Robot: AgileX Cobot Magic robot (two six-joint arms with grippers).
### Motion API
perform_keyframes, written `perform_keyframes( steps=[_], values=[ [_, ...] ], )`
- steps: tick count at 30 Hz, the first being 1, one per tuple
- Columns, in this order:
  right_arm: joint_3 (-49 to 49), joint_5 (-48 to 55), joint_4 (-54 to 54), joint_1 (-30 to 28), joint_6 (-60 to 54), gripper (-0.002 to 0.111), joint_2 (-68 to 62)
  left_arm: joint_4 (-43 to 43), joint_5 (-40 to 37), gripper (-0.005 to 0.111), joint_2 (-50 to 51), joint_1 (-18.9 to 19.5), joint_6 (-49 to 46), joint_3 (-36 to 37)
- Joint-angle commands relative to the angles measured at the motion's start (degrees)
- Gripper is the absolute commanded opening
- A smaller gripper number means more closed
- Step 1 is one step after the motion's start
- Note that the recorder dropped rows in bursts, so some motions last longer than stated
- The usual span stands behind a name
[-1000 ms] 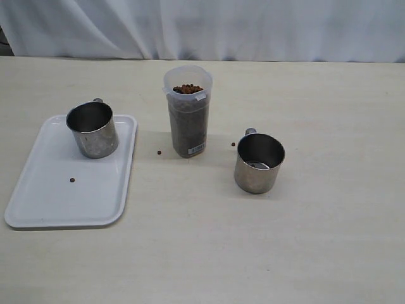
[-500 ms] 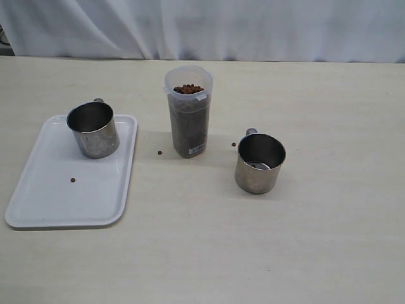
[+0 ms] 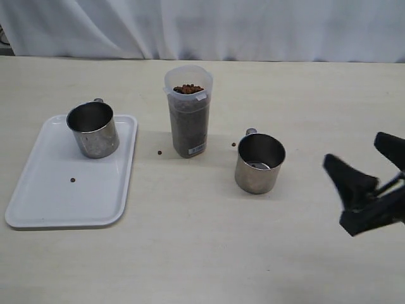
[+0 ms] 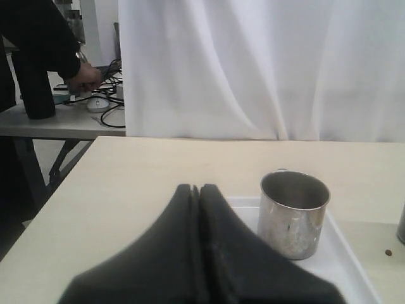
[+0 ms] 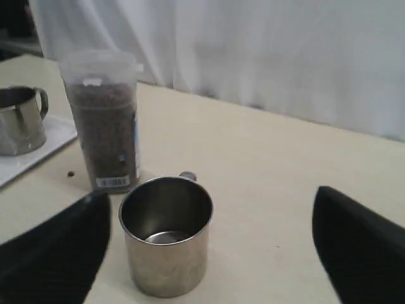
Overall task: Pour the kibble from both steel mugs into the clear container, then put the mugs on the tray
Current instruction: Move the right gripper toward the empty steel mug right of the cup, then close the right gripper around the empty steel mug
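The clear container (image 3: 188, 114) stands mid-table, filled nearly to the rim with kibble (image 3: 187, 89). One steel mug (image 3: 93, 130) stands upright on the white tray's (image 3: 57, 196) far end. The other steel mug (image 3: 259, 163) stands empty on the table, right of the container. My right gripper (image 3: 352, 148) hovers open to the right of that mug, apart from it. In the right wrist view the mug (image 5: 166, 234) sits ahead of the open right gripper (image 5: 210, 193), nearer one finger. My left gripper (image 4: 193, 188) is shut and empty, near the tray mug (image 4: 293, 215).
Loose pellets lie on the tray (image 3: 73, 180) and on the table beside the container (image 3: 159, 152) (image 3: 233, 144). A white curtain (image 3: 253, 25) closes the table's far side. A person (image 4: 38, 57) stands at a desk beyond the table's end.
My right gripper has come into the exterior view from the right with its jaws open. Mugs, container and tray have not moved.
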State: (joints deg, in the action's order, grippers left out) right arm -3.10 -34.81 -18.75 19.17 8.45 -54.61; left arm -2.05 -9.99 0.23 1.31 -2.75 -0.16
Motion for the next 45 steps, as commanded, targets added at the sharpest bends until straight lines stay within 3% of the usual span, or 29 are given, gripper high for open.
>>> perform_keyframes(
  steps=[1,7,21,23,24,27,28,38,45],
  values=[
    [-11.06,-4.76,-6.99,0.33,-1.59,0.108,-23.39,-0.07,0.32,0.0,-0.23,-0.31,-0.14,0.16],
    [-19.9,-4.41,-16.17,0.33,-0.66,0.108,-41.05,-0.07,0.32,0.0,-0.23,-0.31,-0.14,0.16],
    [-28.22,-7.74,-20.08,0.33,1.37,0.105,-54.29,0.05,0.32,0.0,-0.23,-0.31,-0.14,0.16],
    [-28.22,-6.91,-20.08,0.33,1.37,0.092,-54.29,0.05,0.2,0.0,-0.23,-0.31,-0.14,0.16],
    [-28.22,-6.91,-20.08,0.33,1.37,0.079,-54.19,0.05,0.2,0.0,-0.23,-0.31,-0.14,0.16],
    [-28.22,-8.65,-23.86,0.33,1.37,0.03,-53.75,0.05,0.2,0.0,-0.23,-0.31,-0.14,0.16],
    [-28.11,-9.57,-27.2,0.33,1.37,0.008,-53.51,0.05,0.2,0.0,-0.23,-0.31,-0.14,0.16],
    [-24.62,-21.74,-37.59,0.99,3.38,0.004,-48.48,0.05,0.2,0.0,-0.23,-0.31,-0.14,0.16],
    [-29.05,-18.48,-30.74,16.27,3.39,0.004,-47.29,0.05,0.2,0.0,-0.23,-0.31,-0.14,0.16]
  ],
)
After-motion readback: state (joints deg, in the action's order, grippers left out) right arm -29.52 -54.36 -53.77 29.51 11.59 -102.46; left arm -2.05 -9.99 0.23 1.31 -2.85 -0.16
